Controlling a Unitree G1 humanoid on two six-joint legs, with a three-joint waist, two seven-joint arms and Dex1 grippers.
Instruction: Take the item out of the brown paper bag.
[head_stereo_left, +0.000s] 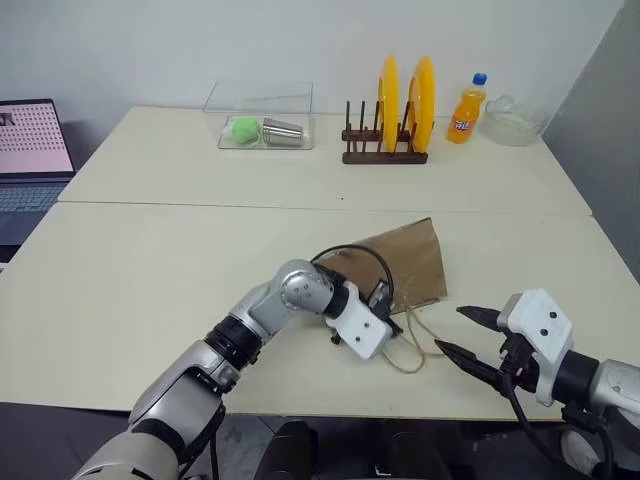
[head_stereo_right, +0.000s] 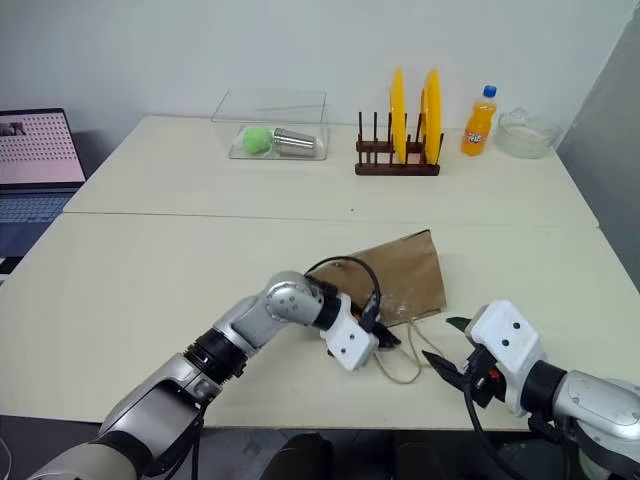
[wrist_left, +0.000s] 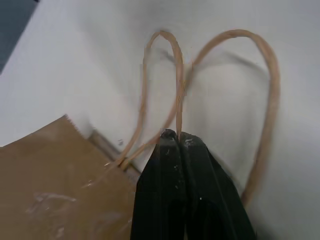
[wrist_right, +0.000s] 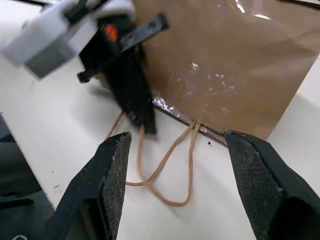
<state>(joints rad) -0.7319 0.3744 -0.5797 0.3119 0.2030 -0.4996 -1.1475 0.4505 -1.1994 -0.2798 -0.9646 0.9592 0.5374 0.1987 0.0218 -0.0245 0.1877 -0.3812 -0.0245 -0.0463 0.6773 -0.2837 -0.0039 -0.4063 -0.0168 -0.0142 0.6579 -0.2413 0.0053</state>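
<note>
Left wrist view showed my left gripper (wrist_left: 178, 136) pinched on a cord handle (wrist_left: 176, 80); the right gripper (wrist_right: 176, 145) hung wide. The brown paper bag (head_stereo_left: 400, 262) lay flat, hiding the item; I judged the paper light, floppy.

I see a brown bag (head_stereo_left: 405, 262) with tan cord handles (wrist_left: 226, 85) on the cream table (head_stereo_left: 150, 260), yellow plates (head_stereo_left: 405, 100), an orange bottle (head_stereo_left: 465, 112) capped blue, a green ball (head_stereo_left: 245, 130).

bags: 1 brown paper bag (head_stereo_left: 405, 260) | cord handles (wrist_left: 225, 90): 2 | yellow plates (head_stereo_left: 405, 100): 2 | orange bottle (head_stereo_left: 466, 110): 1
</note>
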